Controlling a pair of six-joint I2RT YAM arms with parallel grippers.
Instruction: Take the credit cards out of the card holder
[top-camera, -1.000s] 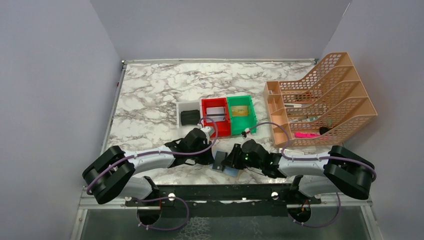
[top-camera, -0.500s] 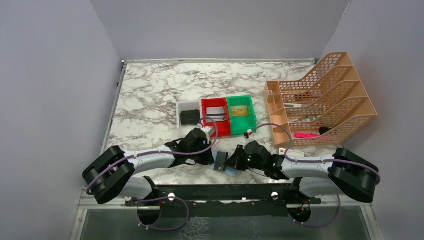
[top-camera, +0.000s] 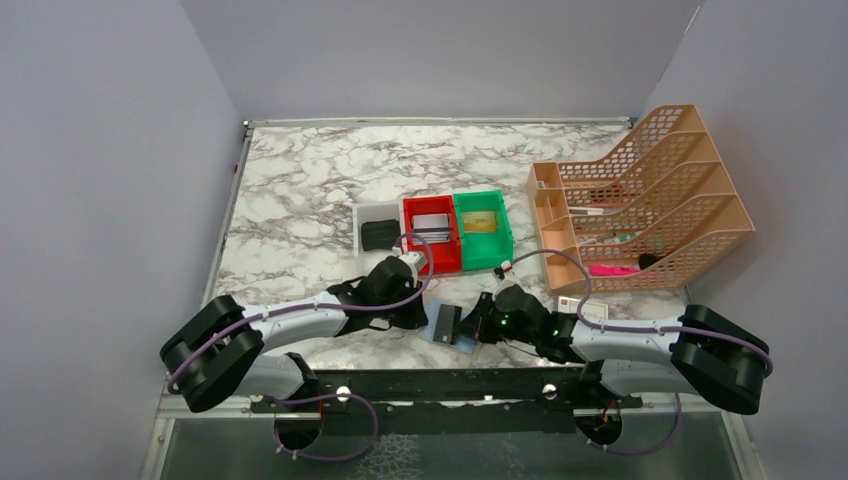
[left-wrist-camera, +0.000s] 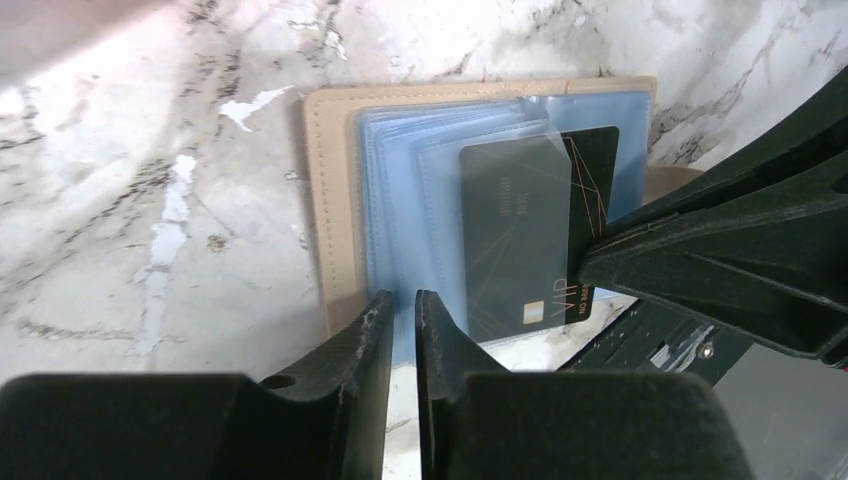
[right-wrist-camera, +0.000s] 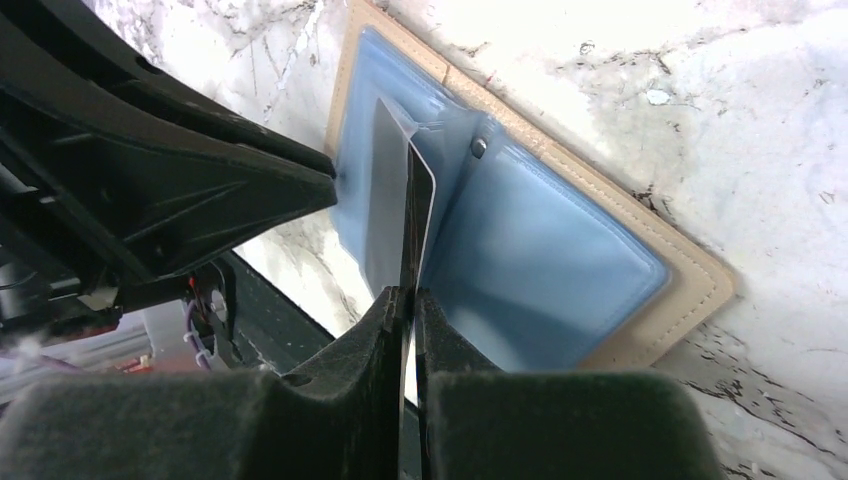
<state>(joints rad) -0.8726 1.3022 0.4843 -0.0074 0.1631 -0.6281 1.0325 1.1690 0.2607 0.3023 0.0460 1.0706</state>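
The marble table (top-camera: 300, 190) is carrying the whole layout. The orange file rack (top-camera: 650, 190) is standing at its right side, and the red bin (top-camera: 430, 201) and green bin (top-camera: 506, 235) are sitting mid-table, all well apart from the work. The card holder (left-wrist-camera: 335, 200) is lying open and flat at the near edge of the table, between the two arms. Its tan cover is facing down and its blue sleeves are facing up, which is exposing the pockets to both tools. The left end effector (left-wrist-camera: 402, 330) is sitting at the holder's left edge with its jaws almost together, a thin slit showing. It is judged to be steadying the holder against a pull, but whether it is nipping a sleeve cannot be told. The right end effector (right-wrist-camera: 410, 300) is clamping the edge of a dark credit card (left-wrist-camera: 515, 240), which is lying partly out of its sleeve, so extraction appears to be the step in hand. The card is displaying "VIP" in gold beside a gold chip and fine gold lines. A smaller line of print next to it is proving too small to read, and no brand is showing on the holder.
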